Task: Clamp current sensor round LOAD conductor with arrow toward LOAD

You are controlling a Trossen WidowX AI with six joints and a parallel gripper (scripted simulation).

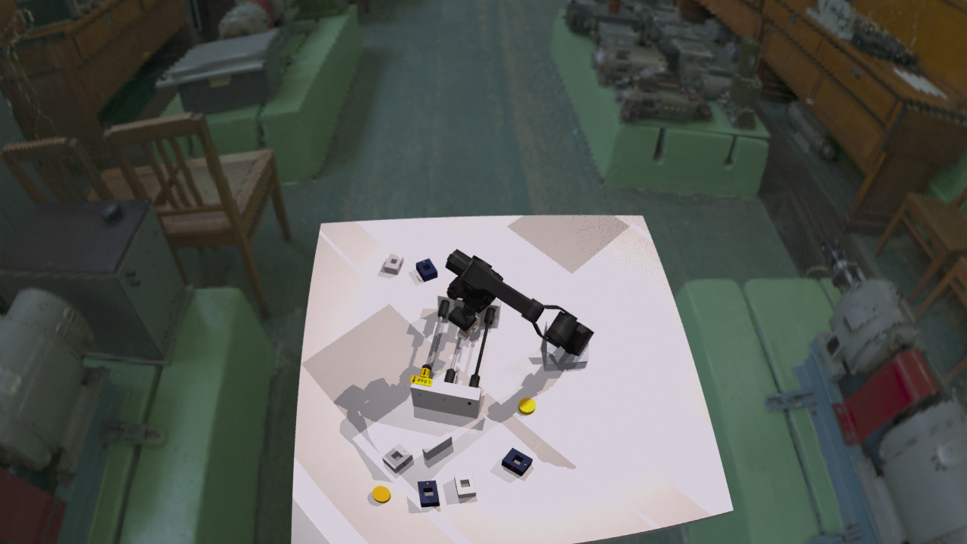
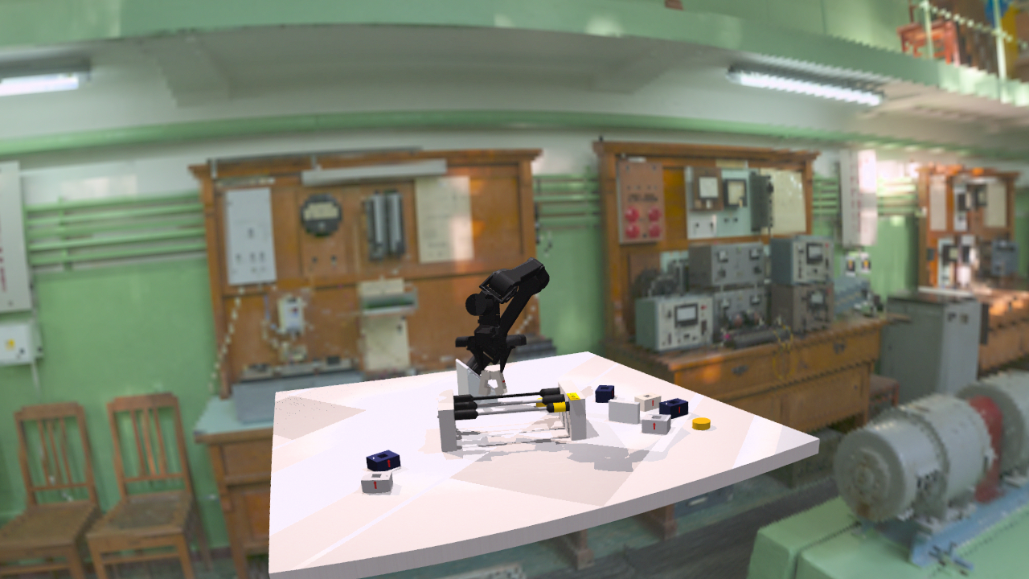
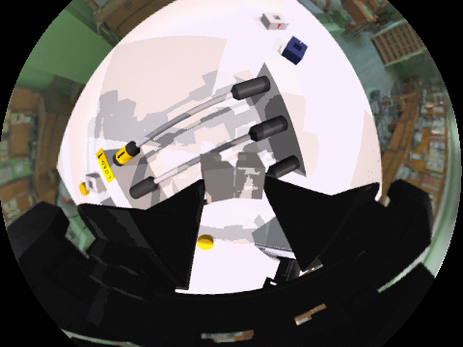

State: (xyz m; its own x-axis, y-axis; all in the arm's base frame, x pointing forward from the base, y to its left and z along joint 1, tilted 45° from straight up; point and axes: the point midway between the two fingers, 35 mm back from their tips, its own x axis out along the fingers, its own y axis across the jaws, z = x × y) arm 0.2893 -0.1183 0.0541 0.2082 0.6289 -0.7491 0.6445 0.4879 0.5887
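Note:
My gripper (image 3: pixel 234 182) is shut on the light grey split-core sensor (image 3: pixel 218 179) (image 2: pixel 494 379), whose two halves stand apart at the bottom in the exterior view. The sensor is raised above the rack's far side, over the conductors away from LOAD. Its arrow cannot be made out. The LOAD conductor (image 1: pixel 434 343) (image 3: pixel 165 126) is a grey cable with a yellow end sleeve (image 3: pixel 123 155) (image 2: pixel 557 406), outermost in the rack. The yellow LOAD label (image 1: pixel 421 381) (image 3: pixel 104 165) sits on one end block. In the top view the arm hides the sensor.
A grey middle conductor (image 3: pixel 188 165) and a black conductor (image 1: pixel 482 350) run beside LOAD. The end block (image 1: pixel 446 400) stands upright. Dark blue and white blocks, a small upright plate (image 1: pixel 438 449) and yellow discs lie around the rack.

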